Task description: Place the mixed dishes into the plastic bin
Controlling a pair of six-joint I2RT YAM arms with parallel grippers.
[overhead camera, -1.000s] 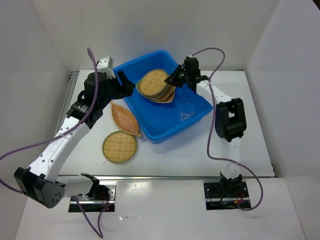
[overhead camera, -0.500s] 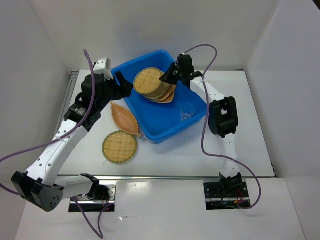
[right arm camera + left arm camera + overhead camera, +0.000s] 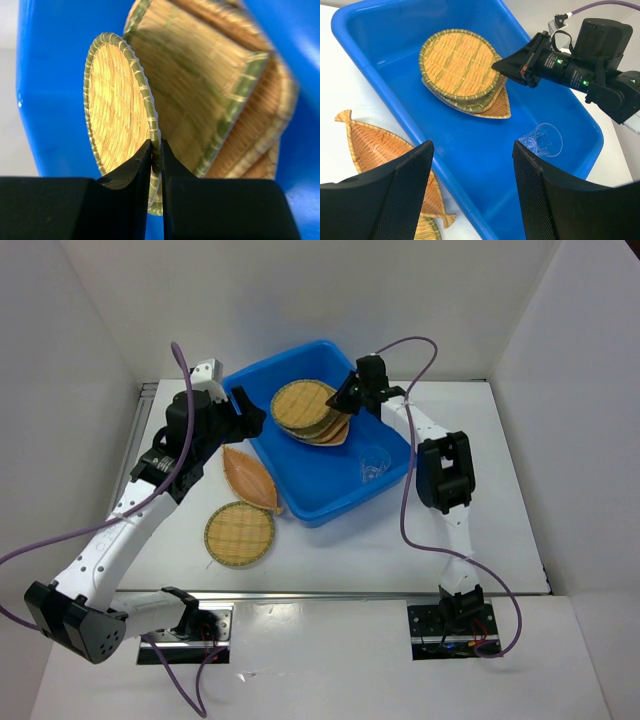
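A robotics lab work cell — plain white panels box in a white table. The left arm and right arm, trailing purple cables, are mounted along a metal rail.

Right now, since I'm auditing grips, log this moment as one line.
right gripper: shut on rim of top round tray | left gripper: open, empty | plastic bin: tray stack, clear cup | table: leaf tray, second round tray

Tray stack, cup occupy bin; nearside floor bare.
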